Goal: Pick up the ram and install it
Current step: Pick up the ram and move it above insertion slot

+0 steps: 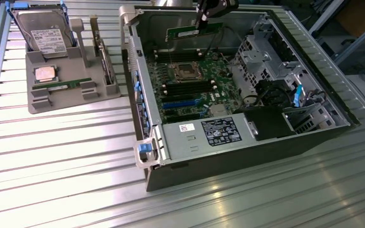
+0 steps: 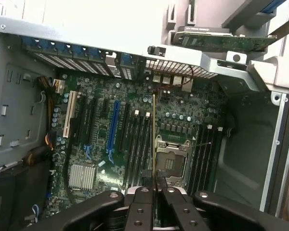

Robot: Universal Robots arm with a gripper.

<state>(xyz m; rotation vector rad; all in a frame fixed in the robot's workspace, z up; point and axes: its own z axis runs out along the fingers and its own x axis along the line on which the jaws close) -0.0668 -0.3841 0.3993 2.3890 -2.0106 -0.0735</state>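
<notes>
exterior arm pose: arm enters from the top edge and reaches down over the far end of the open computer case [image 1: 146,156]
exterior end effector [image 1: 203,21]: narrow, clamped on the top edge of the ram [image 1: 194,32]
exterior ram: long side level, hanging above the motherboard [image 1: 192,90], up the picture from the CPU socket [image 1: 186,71]
exterior counter [image 1: 55,156]: ribbed metal, with a gray parts holder [image 1: 40,102] on the exterior view's left, apart from the case
exterior holder contents: spare ram stick [image 1: 59,86] lying flat, square processor chip [image 1: 45,73], hard drive [image 1: 46,35], upright card [image 1: 104,59]
wrist pose: looking straight down past the black fingers [image 2: 140,204] into the case
wrist end effector [image 2: 154,190]: pads pressed on both faces of the ram
wrist ram [image 2: 154,134]: seen edge-on as a thin line, parallel to the memory slots [image 2: 135,144], between them and the CPU socket [image 2: 172,161]
wrist contact with board: cannot tell
</notes>
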